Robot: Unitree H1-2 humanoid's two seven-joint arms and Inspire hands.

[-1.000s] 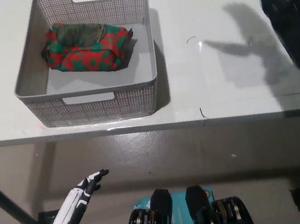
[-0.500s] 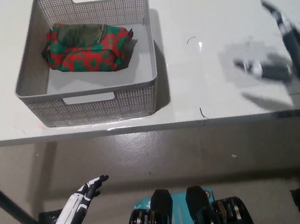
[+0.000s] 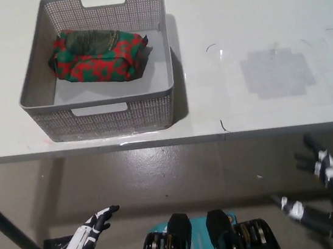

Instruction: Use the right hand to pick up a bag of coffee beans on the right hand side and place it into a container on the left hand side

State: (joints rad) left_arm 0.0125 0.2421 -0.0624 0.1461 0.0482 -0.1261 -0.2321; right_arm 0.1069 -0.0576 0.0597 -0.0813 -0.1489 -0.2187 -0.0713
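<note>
A red and green patterned bag of coffee beans (image 3: pixel 98 55) lies inside the grey mesh basket (image 3: pixel 39 92) on the left part of the white table. My black right hand (image 3: pixel 323 193) hangs below the table's front edge at the lower right, open, fingers spread, holding nothing. My white left hand (image 3: pixel 89 233) rests low at the lower left, under the table edge, open with fingers extended.
The white table (image 3: pixel 251 21) has a grey rectangular patch (image 3: pixel 276 72) on its right half. The table's front edge (image 3: pixel 169 141) runs across the middle of the picture. A dark table leg (image 3: pixel 5 228) slants at the far left.
My right hand has dropped from above the right side of the table to below its front edge, empty. The bag stays in the basket. The left hand has barely moved.
</note>
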